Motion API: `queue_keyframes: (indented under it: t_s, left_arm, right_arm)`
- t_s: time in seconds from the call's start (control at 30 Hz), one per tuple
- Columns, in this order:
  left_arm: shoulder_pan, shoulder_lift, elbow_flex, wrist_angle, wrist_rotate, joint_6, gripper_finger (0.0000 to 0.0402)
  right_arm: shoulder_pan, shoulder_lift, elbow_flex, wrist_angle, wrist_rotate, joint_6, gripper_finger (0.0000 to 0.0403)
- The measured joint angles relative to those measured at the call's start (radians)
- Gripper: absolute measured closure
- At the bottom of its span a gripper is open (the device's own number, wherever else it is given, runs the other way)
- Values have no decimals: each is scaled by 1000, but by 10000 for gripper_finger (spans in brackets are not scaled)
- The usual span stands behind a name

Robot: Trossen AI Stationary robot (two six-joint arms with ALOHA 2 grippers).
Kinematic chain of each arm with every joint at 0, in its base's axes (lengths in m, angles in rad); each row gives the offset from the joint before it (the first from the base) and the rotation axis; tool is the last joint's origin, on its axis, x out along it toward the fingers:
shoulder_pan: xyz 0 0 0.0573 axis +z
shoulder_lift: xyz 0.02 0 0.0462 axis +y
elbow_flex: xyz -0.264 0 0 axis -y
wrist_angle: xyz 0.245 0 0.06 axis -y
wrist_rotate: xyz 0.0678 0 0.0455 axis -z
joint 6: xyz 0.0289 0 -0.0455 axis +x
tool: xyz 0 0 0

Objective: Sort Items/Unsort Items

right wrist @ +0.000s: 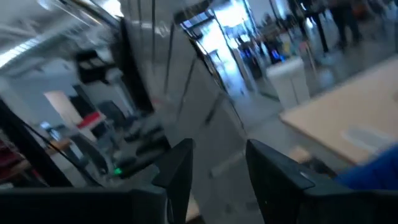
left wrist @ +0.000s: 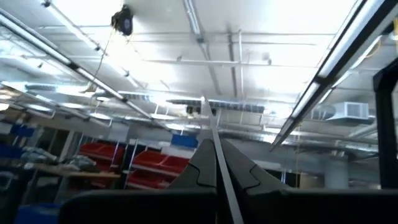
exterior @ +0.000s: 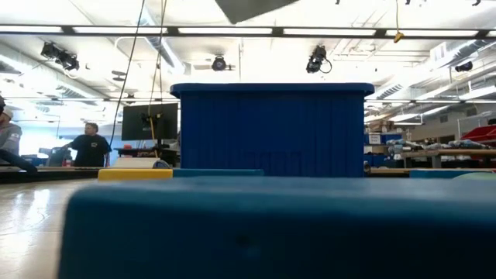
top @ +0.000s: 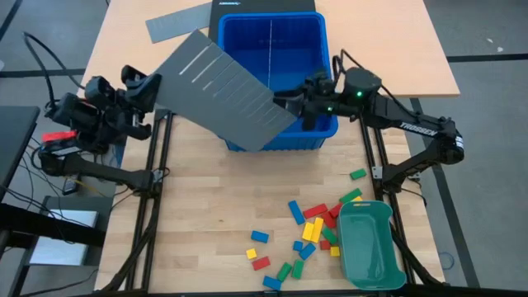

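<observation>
Left gripper point(top: 153, 89) at the table's left edge, clenched on one end of the grey slotted divider sheet point(top: 223, 89), edge of the sheet seen pinched between the dark fingers point(left wrist: 202, 167) in the left wrist view. Sheet held tilted in the air, slanting from the left gripper across the front left corner of the blue bin point(top: 272, 49) toward the right gripper point(top: 290, 104). Right gripper at the bin's front right, just beside the sheet's far end, jaws parted with a clear gap between the fingers point(right wrist: 177, 165) in the right wrist view; sheet seen close ahead, cannot tell whether touched. Second grey sheet point(top: 177, 22) lying flat on the table behind and left of the bin. Toy blocks point(top: 313, 229) in red, yellow, green and blue scattered loose on the wooden tabletop in front of the bin, mostly bunched against the left side of the teal-green tray point(top: 370, 246), a few strays further left toward the front edge and one green block point(top: 357, 174) apart, nearer the bin. Tray at the front right of the table. In the low view, a blue block point(exterior: 248, 229) filling the foreground, bin point(exterior: 271, 128) upright behind it, people point(exterior: 89, 146) far off in the room beyond
</observation>
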Motion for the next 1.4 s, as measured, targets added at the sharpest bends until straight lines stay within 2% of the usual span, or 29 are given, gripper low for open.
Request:
queue_keyframes:
  t_s: [0.1, 0.23, 0.37, 0.53, 0.63, 0.83, 0.97, 1.2, 1.3, 1.4]
  left_arm:
    - [56, 9, 0, -1, 44, -50, 400]
    - [137, 48, 2, -5, 106, -107, 400]
    - [215, 114, -2, 7, 133, -170, 400]
    - [279, 211, 6, 160, 186, -229, 400]
    - [298, 268, 40, 159, 223, -257, 400]
    - [315, 354, 155, 105, 314, -254, 400]
    - [355, 369, 220, 25, 349, -251, 400]
    - [411, 366, 245, 21, 407, -245, 400]
    - [429, 367, 244, 16, 429, -254, 400]
    - [440, 367, 244, 16, 436, -254, 400]
  right_arm:
    - [-38, 5, 34, 2, -67, -7, 240]
    - [-80, 4, 121, -97, -74, -99, 238]
    - [-145, 7, 244, -282, -130, -177, 236]
    - [-244, 53, 403, -540, -294, -246, 222]
    - [-290, 95, 467, -652, -365, -266, 204]
    - [-328, 153, 513, -697, -455, -312, 168]
    - [-325, 175, 523, -691, -530, -304, 161]
    - [-297, 221, 523, -610, -562, -290, 189]
    - [-291, 234, 524, -569, -565, -291, 219]
    - [-291, 246, 523, -561, -565, -306, 266]
